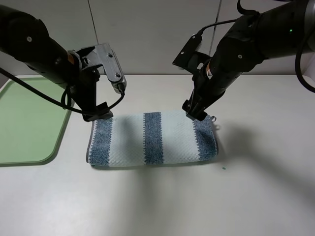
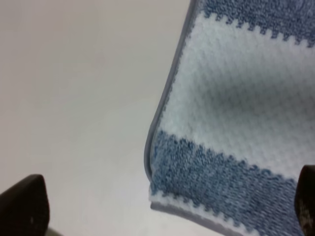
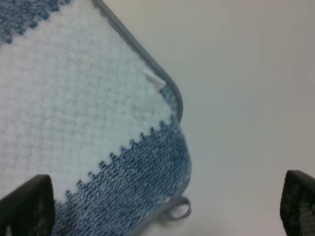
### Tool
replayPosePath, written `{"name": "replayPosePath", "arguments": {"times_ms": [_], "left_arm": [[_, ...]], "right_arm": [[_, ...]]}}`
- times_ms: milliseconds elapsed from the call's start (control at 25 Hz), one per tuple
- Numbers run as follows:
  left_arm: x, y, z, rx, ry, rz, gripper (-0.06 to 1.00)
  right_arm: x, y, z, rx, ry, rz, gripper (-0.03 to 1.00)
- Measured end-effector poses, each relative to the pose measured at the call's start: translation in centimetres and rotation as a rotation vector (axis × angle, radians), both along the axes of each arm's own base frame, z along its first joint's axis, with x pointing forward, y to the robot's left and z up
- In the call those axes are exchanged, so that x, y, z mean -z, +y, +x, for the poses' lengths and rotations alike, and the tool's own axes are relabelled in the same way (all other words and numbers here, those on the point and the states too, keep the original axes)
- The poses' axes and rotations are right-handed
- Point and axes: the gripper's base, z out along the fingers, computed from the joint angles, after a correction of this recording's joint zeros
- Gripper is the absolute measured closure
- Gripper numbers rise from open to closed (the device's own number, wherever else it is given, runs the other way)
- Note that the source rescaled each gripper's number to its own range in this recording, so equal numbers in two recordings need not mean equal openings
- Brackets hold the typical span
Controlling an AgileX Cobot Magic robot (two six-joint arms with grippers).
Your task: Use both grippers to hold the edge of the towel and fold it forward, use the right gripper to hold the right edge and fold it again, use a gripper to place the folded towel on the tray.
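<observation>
The striped blue-and-white towel [image 1: 152,138] lies folded over once on the white table, a doubled strip with its fold toward the front. My left gripper [image 1: 98,116] hovers open over the towel's far left corner; the left wrist view shows that corner [image 2: 197,172] between the spread fingers [image 2: 24,206]. My right gripper [image 1: 196,112] hovers open over the far right corner, where the right wrist view shows the grey hem and its loop [image 3: 174,209] between the fingers [image 3: 29,206]. Neither gripper holds anything. The light green tray [image 1: 29,123] lies at the far left.
A pale wall runs behind the table's back edge. A tiny green speck [image 1: 224,167] lies on the table right of the towel. Bare table surface [image 1: 162,201] stretches in front of the towel and to its right.
</observation>
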Motion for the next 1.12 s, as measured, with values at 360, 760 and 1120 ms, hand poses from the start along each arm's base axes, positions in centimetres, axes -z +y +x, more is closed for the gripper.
{"name": "replayPosePath", "arguments": {"times_ms": [360, 760, 1120], "left_arm": [[-3.9, 1.1, -1.9, -0.140, -0.009, -0.096, -0.05], [-9.4, 3.0, -5.3, -0.227, -0.106, -0.231, -0.04], [-12.7, 5.3, -8.4, -0.319, -0.172, -0.270, -0.03]], "right_arm": [[0.0, -0.4, -0.5, 0.238, 0.096, 0.060, -0.03], [-0.4, -0.9, -0.1, 0.442, 0.179, 0.195, -0.03], [-0.3, -1.3, 0.1, 0.628, 0.226, 0.299, -0.03]]}}
